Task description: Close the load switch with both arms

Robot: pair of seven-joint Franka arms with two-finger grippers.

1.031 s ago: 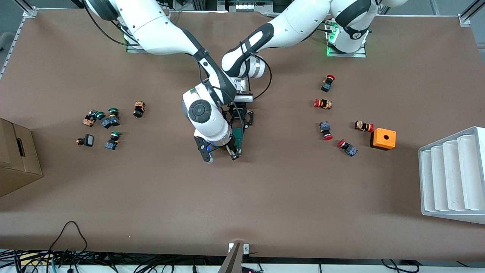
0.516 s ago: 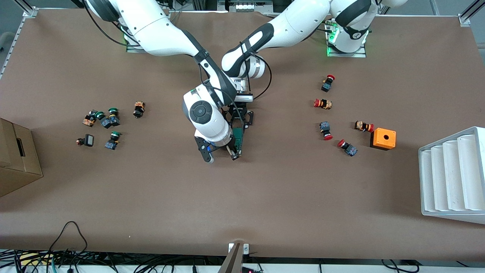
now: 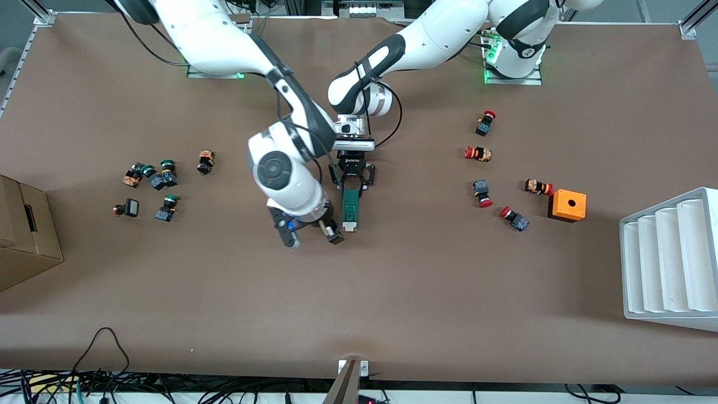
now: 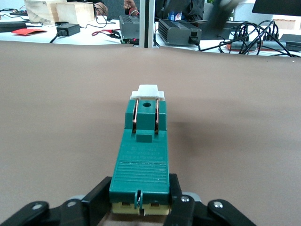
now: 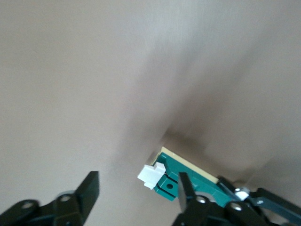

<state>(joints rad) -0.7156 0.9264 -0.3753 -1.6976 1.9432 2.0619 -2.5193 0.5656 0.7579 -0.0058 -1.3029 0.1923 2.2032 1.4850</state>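
While gripped, load switch [image 3: 351, 210] base hidden

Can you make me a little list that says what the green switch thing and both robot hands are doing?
load switch: dark green with a white end piece, lying on the brown table
left gripper: shut on the load switch's end farther from the front camera
right gripper: open, beside the switch's white end, holding nothing
orange box: toward the left arm's end of the table, has a hole on top
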